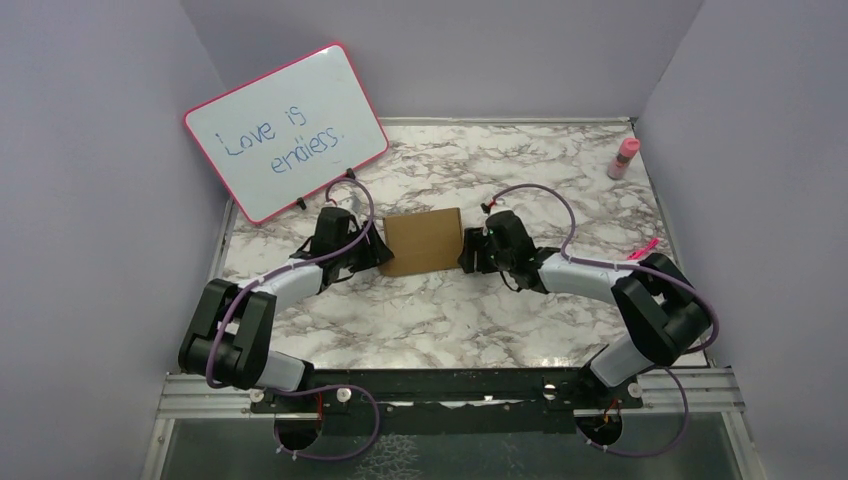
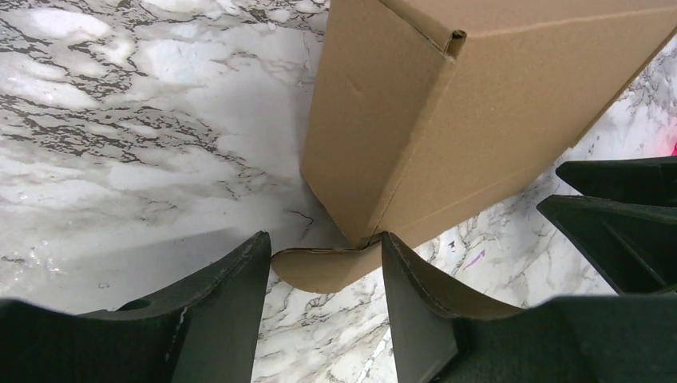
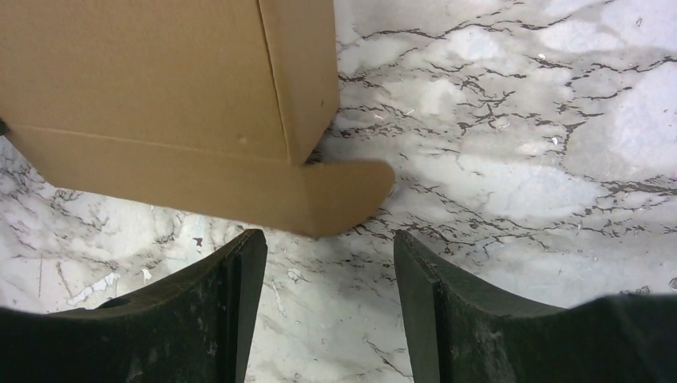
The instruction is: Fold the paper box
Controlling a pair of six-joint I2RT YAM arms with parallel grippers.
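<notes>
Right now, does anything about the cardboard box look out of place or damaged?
Yes. The paper box has a rounded tab sticking out flat on the marble table at its left end, and a second tab doing the same at its right end. Neither is tucked in.

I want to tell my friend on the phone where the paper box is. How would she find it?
Find the middle of the marble table, where the left gripper and right gripper face each other. The paper box sits between them. It is the only brown thing: the whiteboard is white with a pink rim, and the little bottle is pink.
</notes>
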